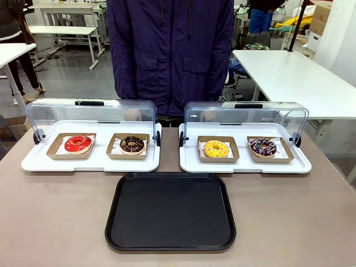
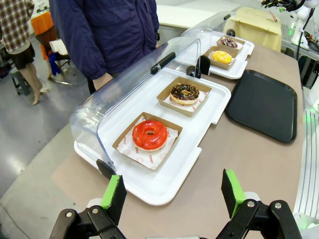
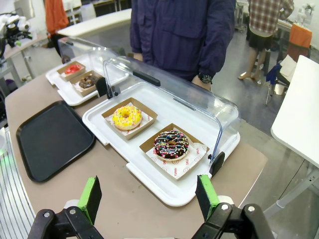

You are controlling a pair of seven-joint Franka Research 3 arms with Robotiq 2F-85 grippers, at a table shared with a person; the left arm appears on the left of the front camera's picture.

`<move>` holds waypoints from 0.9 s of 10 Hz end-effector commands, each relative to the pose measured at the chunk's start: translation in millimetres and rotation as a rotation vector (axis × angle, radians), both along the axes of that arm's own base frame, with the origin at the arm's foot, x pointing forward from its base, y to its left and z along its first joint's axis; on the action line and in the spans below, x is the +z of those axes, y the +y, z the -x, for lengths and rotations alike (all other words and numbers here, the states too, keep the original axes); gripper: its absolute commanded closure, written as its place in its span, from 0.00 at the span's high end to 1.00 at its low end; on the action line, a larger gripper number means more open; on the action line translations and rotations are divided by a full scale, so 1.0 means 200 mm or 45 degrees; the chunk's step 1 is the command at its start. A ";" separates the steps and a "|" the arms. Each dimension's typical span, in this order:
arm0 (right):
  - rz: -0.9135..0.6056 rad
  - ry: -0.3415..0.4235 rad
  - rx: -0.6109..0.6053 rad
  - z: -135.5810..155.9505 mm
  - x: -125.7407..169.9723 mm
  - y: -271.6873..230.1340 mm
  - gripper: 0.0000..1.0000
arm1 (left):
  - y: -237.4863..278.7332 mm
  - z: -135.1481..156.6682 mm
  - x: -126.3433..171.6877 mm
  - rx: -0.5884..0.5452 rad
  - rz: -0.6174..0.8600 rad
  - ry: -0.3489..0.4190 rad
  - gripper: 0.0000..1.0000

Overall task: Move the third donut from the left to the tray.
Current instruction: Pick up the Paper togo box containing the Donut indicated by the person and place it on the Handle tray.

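Four donuts sit in a row across two white display trays, two to each, with the clear lids swung up and back. The third donut from the left has bright yellow icing with small coloured sprinkles. It lies flat with its hole facing up in a square brown cardboard holder, in the left half of the right display tray. Being a ring, it has no long axis or heading. Its holder sits square with the display tray's edges.

Just beside it, on the robot's right, is a chocolate donut with coloured sprinkles. A red-iced donut and a second chocolate donut sit in the left display tray.

On the brown table, the tray is black with a raised rim. It lies on the robot's side of the display trays, centred between them, with its long side running left to right.

At the table's left end, the left gripper hovers above the near edge, tilted down toward the red-iced donut. Its green-padded fingers are spread wide and released. The right gripper hovers likewise at the right end, tilted toward the sprinkled chocolate donut, its fingers also spread wide and released. Both are well apart from the yellow donut.

A person in a dark blue jacket stands at the far side behind the lids, with one hand hanging down.
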State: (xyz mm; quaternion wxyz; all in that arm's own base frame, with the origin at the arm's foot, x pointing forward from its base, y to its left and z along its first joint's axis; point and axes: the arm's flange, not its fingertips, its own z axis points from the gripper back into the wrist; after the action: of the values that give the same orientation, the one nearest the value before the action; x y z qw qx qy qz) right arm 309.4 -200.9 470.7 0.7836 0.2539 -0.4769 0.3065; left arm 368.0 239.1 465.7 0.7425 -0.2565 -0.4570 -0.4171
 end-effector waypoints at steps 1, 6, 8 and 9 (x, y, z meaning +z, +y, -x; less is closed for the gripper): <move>-0.003 -0.044 0.004 -0.02 0.00 0.00 1.00 | 0.00 0.01 0.00 -0.013 -0.007 0.000 1.00; -0.003 -0.044 0.004 -0.02 0.00 0.00 1.00 | 0.00 0.01 0.00 -0.013 -0.007 0.000 1.00; -0.003 -0.044 0.004 -0.02 0.00 0.00 1.00 | 0.00 0.01 0.00 -0.013 -0.007 0.000 1.00; -0.003 -0.044 0.004 -0.02 0.00 0.00 1.00 | 0.00 0.01 0.00 -0.013 -0.007 0.000 1.00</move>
State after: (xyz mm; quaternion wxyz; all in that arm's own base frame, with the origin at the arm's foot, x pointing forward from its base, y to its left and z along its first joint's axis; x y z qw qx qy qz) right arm 309.4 -200.9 470.7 0.7836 0.2539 -0.4769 0.3066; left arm 368.0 239.1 465.7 0.7425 -0.2565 -0.4570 -0.4171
